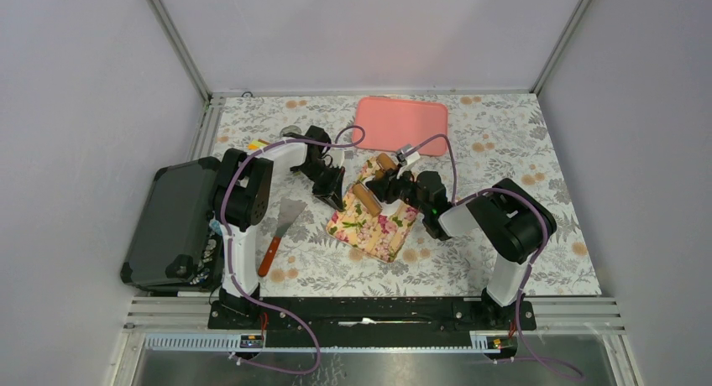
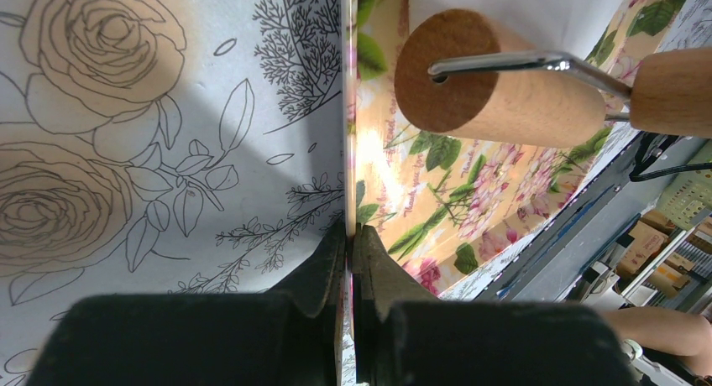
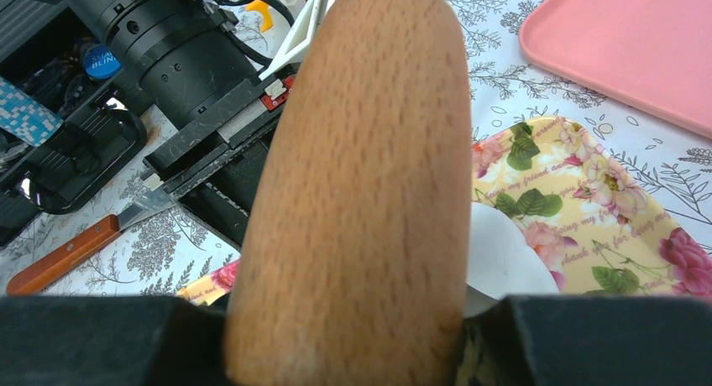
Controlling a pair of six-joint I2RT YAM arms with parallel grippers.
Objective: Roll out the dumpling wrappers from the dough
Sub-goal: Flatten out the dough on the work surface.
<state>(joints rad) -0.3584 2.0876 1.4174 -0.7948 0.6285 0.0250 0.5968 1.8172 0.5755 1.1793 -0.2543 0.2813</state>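
The left gripper (image 2: 350, 235) had its fingers pressed together on the thin edge of the flowered board (image 2: 437, 193), at the board's left side on the desk (image 1: 520, 151). The right gripper (image 1: 395, 183) reached in from the other side, its fingers clamped on the wooden handle (image 3: 361, 193) of the rolling pin (image 1: 365, 200). The handle filled the middle of the right wrist view.

The roller (image 2: 495, 75) lay across the board, joined to the handle by a bent metal rod (image 2: 520, 63). The dough (image 3: 504, 260) lay on the board as a thin, flat white sheet. Part of it was hidden behind the handle, and in the left wrist view it showed just beyond the roller. No separate round wrappers could be made out.

Off the board to the left a scraper (image 1: 281, 226) with a reddish wooden handle lay on the desk, beside a black case (image 1: 168, 226). A pink tray (image 1: 401, 124) sat at the far edge, just beyond the board.
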